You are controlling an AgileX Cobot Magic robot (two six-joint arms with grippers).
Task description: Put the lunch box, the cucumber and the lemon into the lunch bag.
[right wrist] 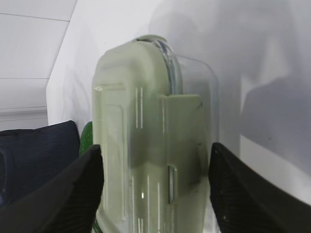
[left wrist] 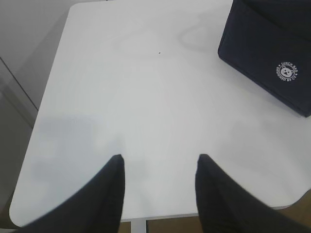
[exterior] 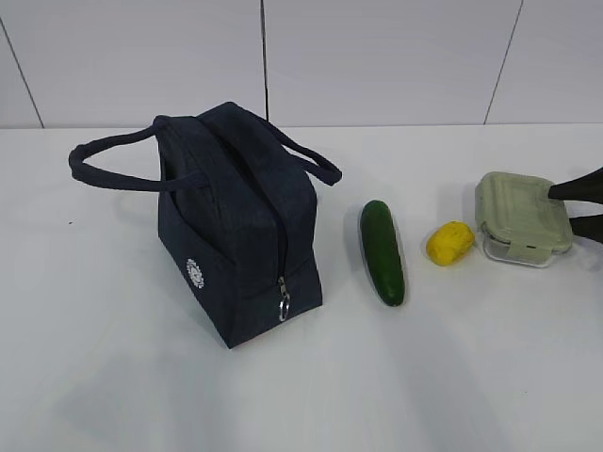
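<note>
The right wrist view shows the right gripper (right wrist: 155,189) straddling the ribbed, clear box (right wrist: 150,145); left gripper (left wrist: 160,167) gapes half-wide, holding nothing.

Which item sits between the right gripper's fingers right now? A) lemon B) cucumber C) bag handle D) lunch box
D: the right wrist view shows the right gripper with one finger on each side of the lunch box, and in the exterior view its dark fingers reach the box at the table's right edge, while the lemon and cucumber lie untouched beside the lunch bag.
</note>
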